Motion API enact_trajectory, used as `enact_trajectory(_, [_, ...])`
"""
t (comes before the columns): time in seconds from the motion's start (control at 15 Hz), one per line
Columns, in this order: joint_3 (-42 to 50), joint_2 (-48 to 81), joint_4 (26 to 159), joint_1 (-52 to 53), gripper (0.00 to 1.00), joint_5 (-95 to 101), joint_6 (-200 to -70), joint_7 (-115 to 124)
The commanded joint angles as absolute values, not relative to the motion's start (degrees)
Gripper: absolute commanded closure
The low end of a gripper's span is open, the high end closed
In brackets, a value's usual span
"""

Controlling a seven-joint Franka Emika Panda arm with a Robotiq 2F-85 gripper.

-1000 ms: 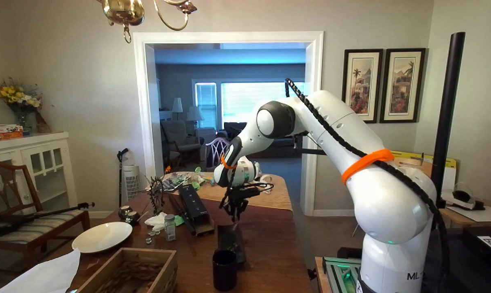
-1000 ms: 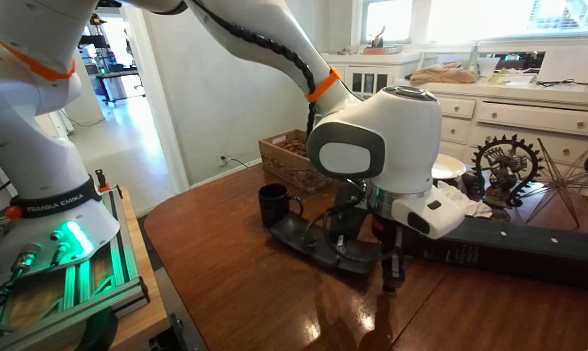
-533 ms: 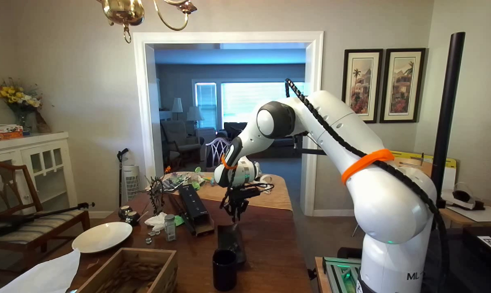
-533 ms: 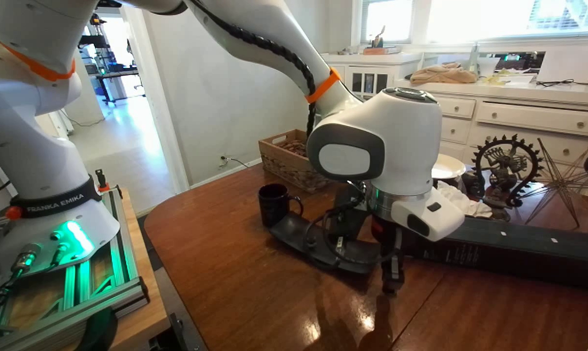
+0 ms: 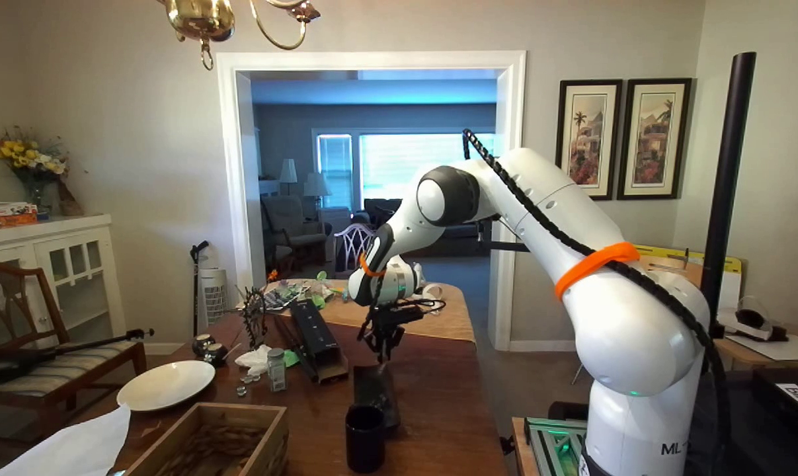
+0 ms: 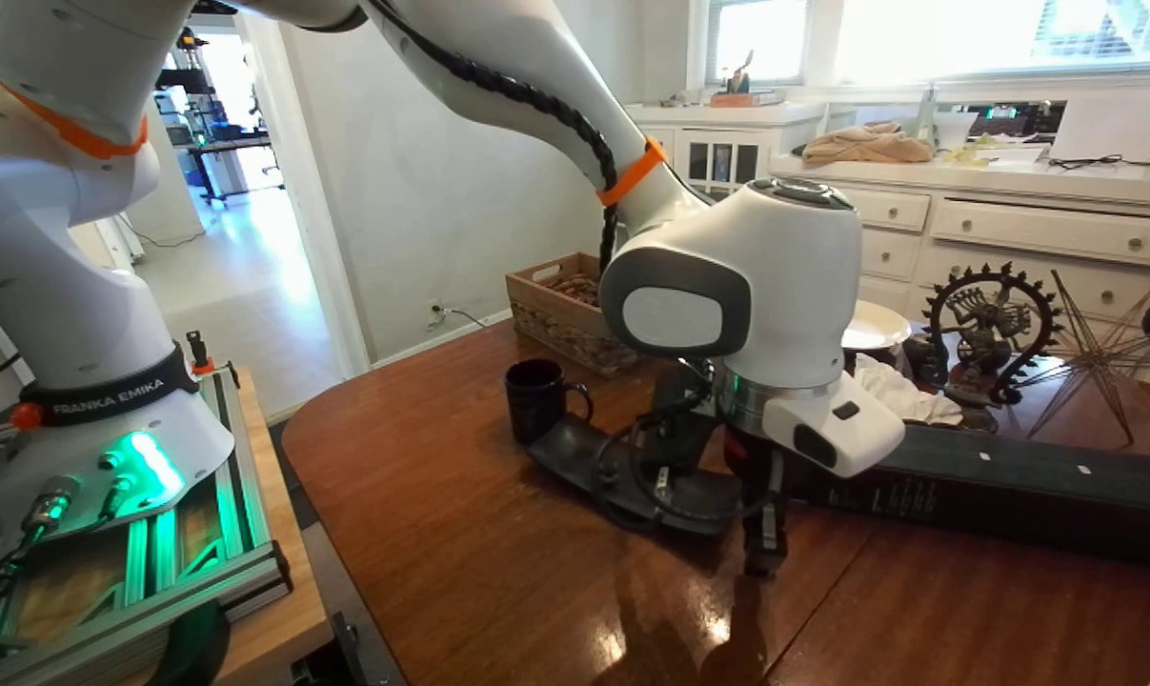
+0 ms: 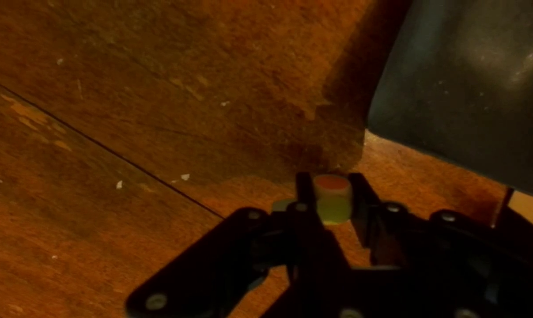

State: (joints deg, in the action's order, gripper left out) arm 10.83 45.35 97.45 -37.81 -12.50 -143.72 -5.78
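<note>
In the wrist view my gripper (image 7: pixel 331 182) is shut on a small round piece (image 7: pixel 334 207), orange on top and yellow-green along its side. Its two dark fingers press the piece from either side at their tips. Behind the left finger shows part of a pale green thing (image 7: pixel 282 205), mostly hidden. In an exterior view the gripper (image 6: pixel 765 562) points down, low over the brown table (image 6: pixel 460 553); the piece is too small to make out there. Beside it lies a curved black dish (image 6: pixel 575 455), also at upper right in the wrist view, apart from the fingers.
A black mug (image 6: pixel 534 405) stands at the dish's far end. Behind the gripper lies a long black box (image 6: pixel 994 495). A wooden crate (image 5: pixel 278 430), a white plate (image 5: pixel 167 387), a glass jar (image 5: pixel 276 370) and a metal statue (image 6: pixel 992 333) are also on the table.
The wrist and gripper have sunk slightly and shifted a little left in an exterior view. The mug, dish and other things stand where they were.
</note>
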Motion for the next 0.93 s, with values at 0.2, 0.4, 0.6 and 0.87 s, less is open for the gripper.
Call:
enact_trajectory(0.2, [9.94,46.32,96.05,-38.66,0.94,-13.41,-142.80,-5.82])
enact_trajectory(0.4, [9.69,46.14,96.07,-39.14,0.94,-13.89,-142.80,-6.20])
enact_trajectory(0.6, [9.26,46.18,95.80,-39.82,0.94,-14.21,-142.78,-6.51])
enact_trajectory(0.87, [8.98,46.21,95.55,-40.59,0.94,-14.35,-142.94,-6.69])
